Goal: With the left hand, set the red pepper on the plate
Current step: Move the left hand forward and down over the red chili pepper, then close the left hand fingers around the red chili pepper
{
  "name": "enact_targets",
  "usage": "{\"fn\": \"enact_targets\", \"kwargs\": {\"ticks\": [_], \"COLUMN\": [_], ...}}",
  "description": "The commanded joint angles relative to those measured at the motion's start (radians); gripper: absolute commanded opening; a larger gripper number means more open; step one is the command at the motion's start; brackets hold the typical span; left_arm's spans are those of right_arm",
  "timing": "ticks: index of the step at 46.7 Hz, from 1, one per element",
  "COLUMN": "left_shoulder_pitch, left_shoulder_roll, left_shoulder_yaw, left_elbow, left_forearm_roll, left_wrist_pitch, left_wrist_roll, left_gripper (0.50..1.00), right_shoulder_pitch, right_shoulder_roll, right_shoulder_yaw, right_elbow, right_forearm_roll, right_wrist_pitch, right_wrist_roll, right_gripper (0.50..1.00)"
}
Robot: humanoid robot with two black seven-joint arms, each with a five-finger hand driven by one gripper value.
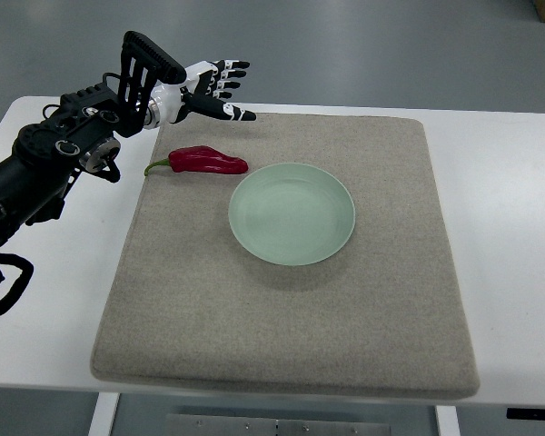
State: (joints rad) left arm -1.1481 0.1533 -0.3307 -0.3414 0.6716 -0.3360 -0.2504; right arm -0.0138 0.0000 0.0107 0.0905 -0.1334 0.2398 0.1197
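Grey felt mat (pixel 282 309) covers most of the white tabletop (pixel 509 272), front edge closest to camera. Probably there to keep things from sliding and to cushion contact.

Pale green plate (pixel 331 238) sits on the mat, a bit above centre, empty. Red pepper (pixel 207 161) lies flat on the mat just beside the plate's upper-left rim, close but apparently not touching. Green stem points left toward the mat edge, tip points right toward the plate.

Left hand (pixel 213 91) is up at the mat's far-left corner, above and behind the pepper, clear of it. Fingers (pixel 229 86) extended and spread, holding nothing. Arm comes in from the left edge, wrist angled so the palm faces roughly toward the mat; looks like a pre-grasp pose.

Right arm not visible.

Judgement: task not started in effect, pepper ungrasped. Next step likely needs the hand lowered over the pepper body, then fingers closed across the narrow width. Short carry to the plate. Risk: the smooth curved pepper could roll, or get nudged into the plate rim.
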Motion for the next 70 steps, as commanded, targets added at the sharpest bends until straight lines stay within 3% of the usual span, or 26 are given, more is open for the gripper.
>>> {"fn": "enact_targets", "kwargs": {"ticks": [1,22,32,42,70], "left_shoulder_pitch": [-0.009,-0.045,-0.058,-0.059,-0.059], "left_shoulder_roll": [0.002,0.034,0.04,0.055,0.064], "left_shoulder_yaw": [0.005,0.009,0.123,0.223,0.237], "left_elbow": [-0.024,-0.083,-0.082,-0.082,-0.074], "left_forearm_roll": [0.107,0.697,0.721,0.723,0.707], "left_wrist_pitch": [0.0,0.017,0.026,0.112,0.078], "left_wrist_roll": [-0.001,-0.061,-0.063,-0.115,-0.121], "left_gripper": [0.992,0.992,0.984,0.984,0.984], "right_shoulder_pitch": [0.0,0.0,0.0,0.0,0.0], "right_shoulder_roll": [0.0,0.0,0.0,0.0,0.0], "right_shoulder_yaw": [0.0,0.0,0.0,0.0,0.0], "right_elbow": [-0.002,0.0,0.0,0.0,0.0], "right_forearm_roll": [0.0,0.0,0.0,0.0,0.0], "right_wrist_pitch": [0.001,0.001,0.001,0.001,0.001], "right_wrist_roll": [0.0,0.0,0.0,0.0,0.0], "right_gripper": [0.928,0.928,0.928,0.928,0.928]}}
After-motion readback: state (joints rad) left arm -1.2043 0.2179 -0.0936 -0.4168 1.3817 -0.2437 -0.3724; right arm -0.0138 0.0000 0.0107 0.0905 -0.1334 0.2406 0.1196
